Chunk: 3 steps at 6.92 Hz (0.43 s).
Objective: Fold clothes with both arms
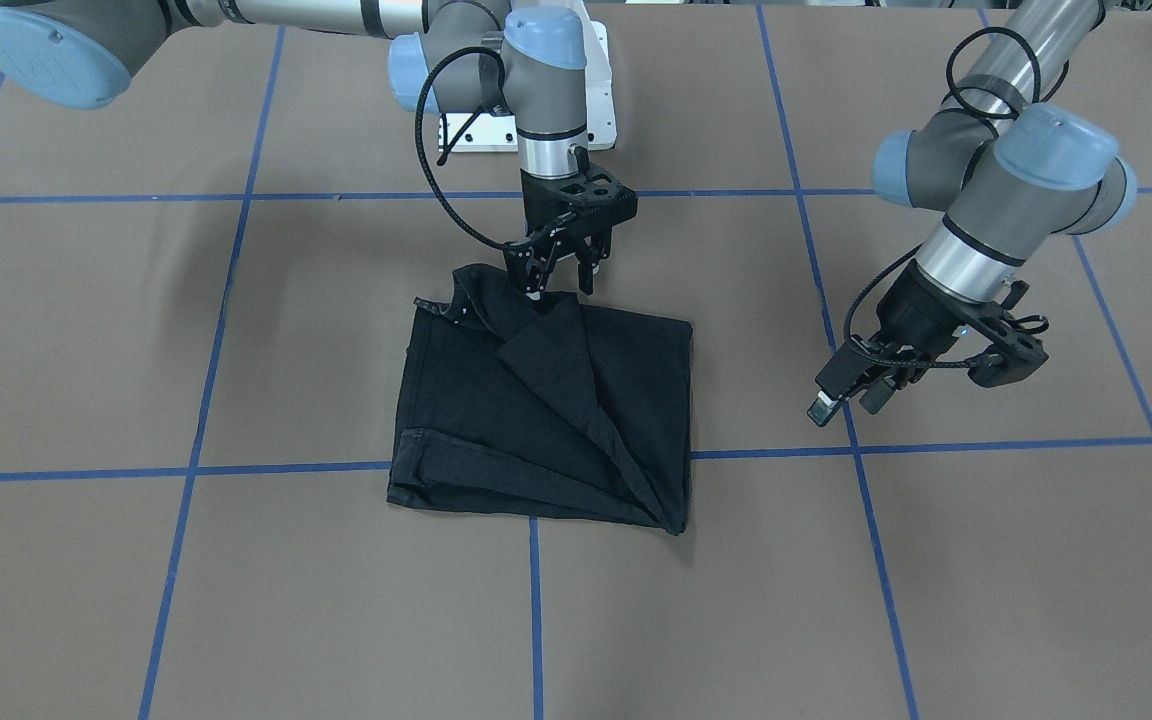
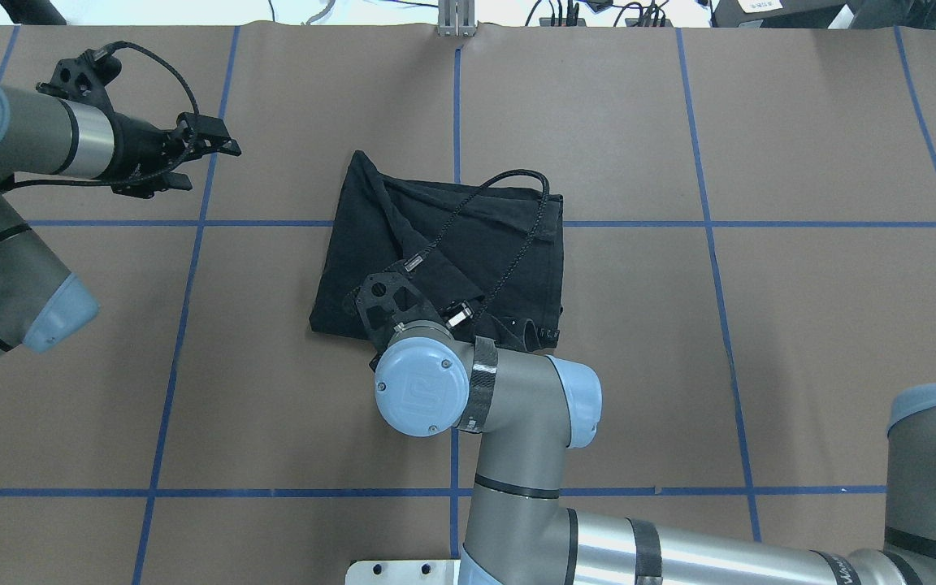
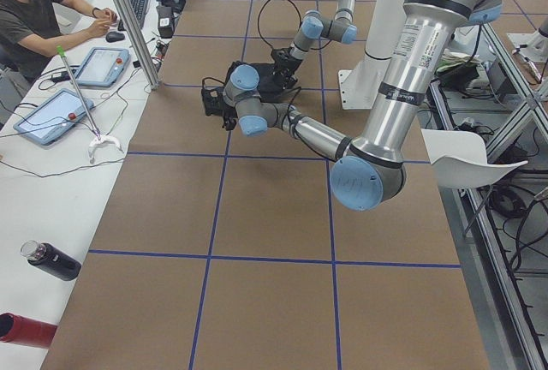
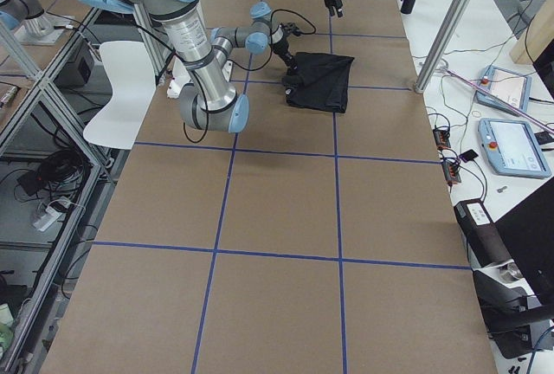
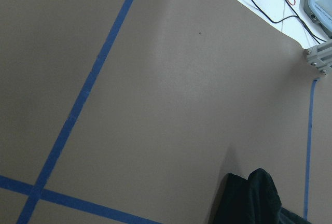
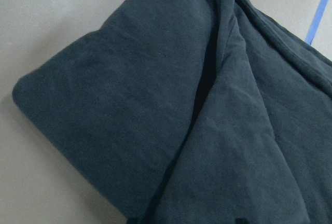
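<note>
The black T-shirt [image 1: 546, 400] lies folded into a rough square on the brown table, plain black side up, no print showing. It also shows in the overhead view [image 2: 468, 236] and fills the right wrist view [image 6: 155, 105]. My right gripper [image 1: 561, 290] points down at the shirt's edge nearest the robot base, its fingers apart over a raised fold. In the overhead view its own wrist hides it. My left gripper [image 1: 844, 408] is open and empty, hovering off to the shirt's side, well apart from it [image 2: 212, 166]. The left wrist view catches only a shirt corner [image 5: 254, 198].
Blue tape lines [image 1: 536, 600] grid the brown table top. The white pedestal base [image 1: 598, 90] stands behind the shirt. An operator [image 3: 34, 10] sits at a side bench with tablets [image 3: 51, 113] and bottles [image 3: 51, 260]. A white chair [image 4: 121, 88] stands behind the robot.
</note>
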Motion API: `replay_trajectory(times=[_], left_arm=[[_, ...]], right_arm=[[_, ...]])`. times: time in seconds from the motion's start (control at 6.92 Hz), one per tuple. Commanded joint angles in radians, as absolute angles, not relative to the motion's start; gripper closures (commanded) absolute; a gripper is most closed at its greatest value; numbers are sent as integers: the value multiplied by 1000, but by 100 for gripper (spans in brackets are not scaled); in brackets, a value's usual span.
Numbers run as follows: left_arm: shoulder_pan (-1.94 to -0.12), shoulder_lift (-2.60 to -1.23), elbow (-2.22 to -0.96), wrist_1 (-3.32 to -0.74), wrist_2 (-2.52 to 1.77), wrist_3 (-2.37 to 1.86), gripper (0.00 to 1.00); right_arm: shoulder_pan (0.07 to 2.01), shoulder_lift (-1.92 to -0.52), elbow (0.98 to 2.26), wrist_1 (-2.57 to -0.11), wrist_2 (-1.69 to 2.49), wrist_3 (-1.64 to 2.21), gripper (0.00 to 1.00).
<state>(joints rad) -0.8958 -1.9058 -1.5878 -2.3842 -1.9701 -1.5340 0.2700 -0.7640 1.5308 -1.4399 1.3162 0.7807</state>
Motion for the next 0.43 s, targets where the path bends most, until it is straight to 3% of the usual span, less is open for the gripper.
replay_trajectory(times=[0.0,0.29], left_arm=[[-894,-1907,-1583,-2388,-1970,-1534,0],[-896,-1901,-1578,-2391,-1968,-1532,0]], right_arm=[[270,-764,1526,-1440,1316,779,52],[270,-755,1523,-1442,1316,781,53]])
